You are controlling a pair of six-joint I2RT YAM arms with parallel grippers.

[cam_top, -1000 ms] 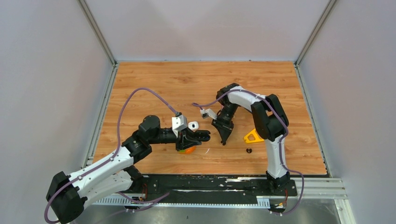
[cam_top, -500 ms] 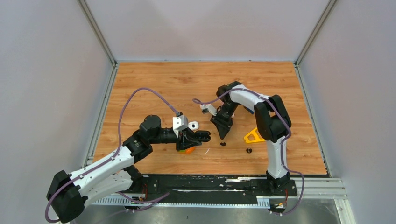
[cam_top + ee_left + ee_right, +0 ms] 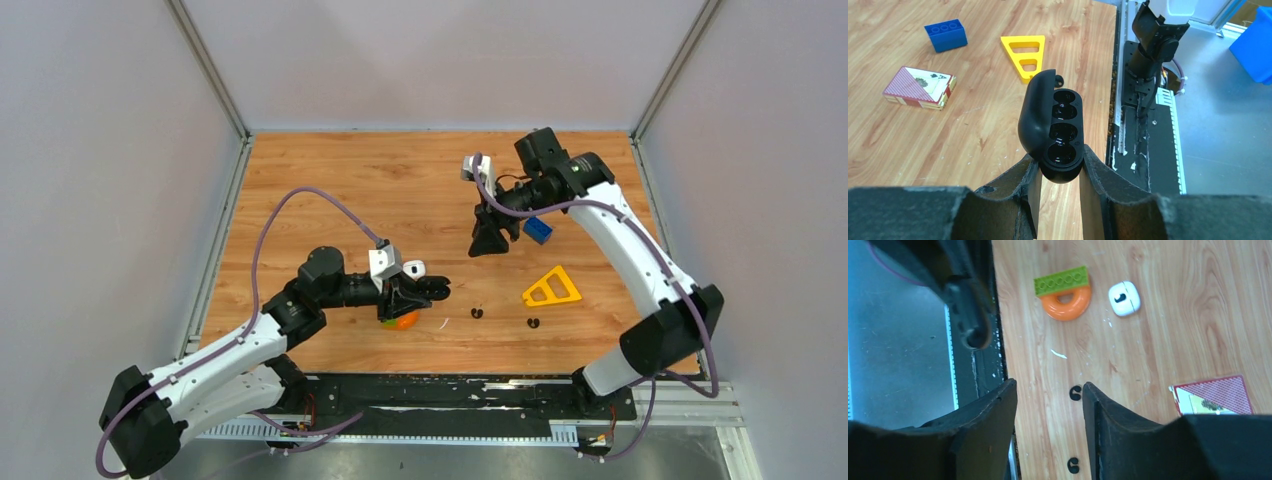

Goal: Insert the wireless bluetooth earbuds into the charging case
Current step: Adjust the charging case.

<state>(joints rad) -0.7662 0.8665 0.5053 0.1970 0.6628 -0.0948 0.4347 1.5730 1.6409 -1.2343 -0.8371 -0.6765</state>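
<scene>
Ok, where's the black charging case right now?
The black charging case is clamped, lid open, in the left gripper; in the top view, between the orange ring and a black earbud.

Robot lab cell I'm driving: wood-grain tabletop (image 3: 350, 170) boxed by plain grey panels (image 3: 440, 60), aluminium corner posts (image 3: 208, 68), black mounting rail (image 3: 450, 395) at near edge.

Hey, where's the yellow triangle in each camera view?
Top external: yellow triangle right of centre.
Left wrist: triangle top centre, beyond the open black case.
Right wrist: not in it.
Shared landmark: blue brick, beside the triangle in both views showing it.
</scene>
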